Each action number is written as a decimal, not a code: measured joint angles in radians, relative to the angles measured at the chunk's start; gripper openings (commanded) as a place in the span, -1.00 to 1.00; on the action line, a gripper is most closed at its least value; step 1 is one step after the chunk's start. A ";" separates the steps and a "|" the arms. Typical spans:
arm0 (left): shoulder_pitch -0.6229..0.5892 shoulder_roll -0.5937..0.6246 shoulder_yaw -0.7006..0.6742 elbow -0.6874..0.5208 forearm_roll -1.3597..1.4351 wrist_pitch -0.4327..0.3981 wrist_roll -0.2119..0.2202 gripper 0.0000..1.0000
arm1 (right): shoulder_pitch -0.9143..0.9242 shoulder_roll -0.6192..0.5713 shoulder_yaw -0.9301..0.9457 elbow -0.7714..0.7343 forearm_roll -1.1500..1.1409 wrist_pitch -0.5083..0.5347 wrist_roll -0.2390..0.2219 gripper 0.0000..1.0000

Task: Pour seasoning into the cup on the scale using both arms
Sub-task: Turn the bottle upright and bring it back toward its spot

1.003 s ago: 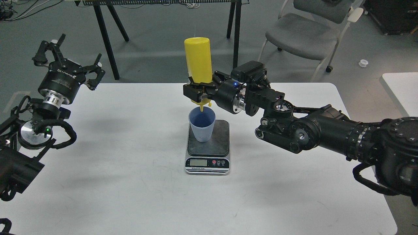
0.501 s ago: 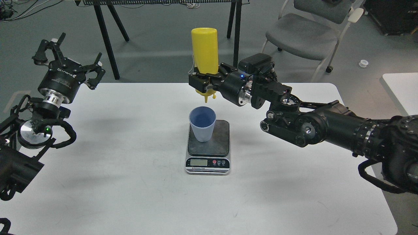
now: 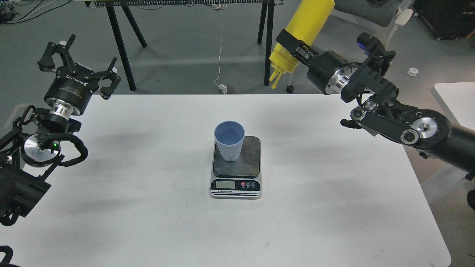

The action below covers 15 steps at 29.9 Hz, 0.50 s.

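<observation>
The light-blue ribbed cup [image 3: 229, 144] stands upright on the dark plate of the scale [image 3: 248, 167] at the table's middle. My right gripper [image 3: 293, 46] is shut on the yellow seasoning bottle [image 3: 304, 31], held high at the back right, well away from the cup. The bottle is tilted, nozzle down and to the left, its tethered tip cap dangling. My left gripper [image 3: 79, 59] is open and empty, raised over the table's far left corner.
The white table [image 3: 148, 207] ends at its back edge just behind my grippers. Black trestle legs [image 3: 120, 40] and a grey chair [image 3: 356, 33] stand on the floor behind. Another white table's corner [image 3: 454, 100] shows at the right.
My right arm has lifted the seasoning bottle off the cup and swung it up and to the right, tilting it from nozzle straight down. The left arm has stayed put.
</observation>
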 measured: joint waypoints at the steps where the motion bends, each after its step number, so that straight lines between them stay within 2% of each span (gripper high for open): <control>1: -0.001 -0.001 0.000 0.000 0.000 0.000 0.001 1.00 | -0.021 -0.016 0.022 0.019 0.046 0.014 0.005 -0.28; 6: -0.003 -0.005 0.001 -0.001 0.001 0.002 0.004 1.00 | -0.168 -0.043 0.180 0.088 0.207 0.094 0.014 -0.28; 15: -0.003 0.000 0.003 -0.004 0.001 0.003 0.012 1.00 | -0.489 -0.023 0.495 0.113 0.522 0.335 0.007 -0.27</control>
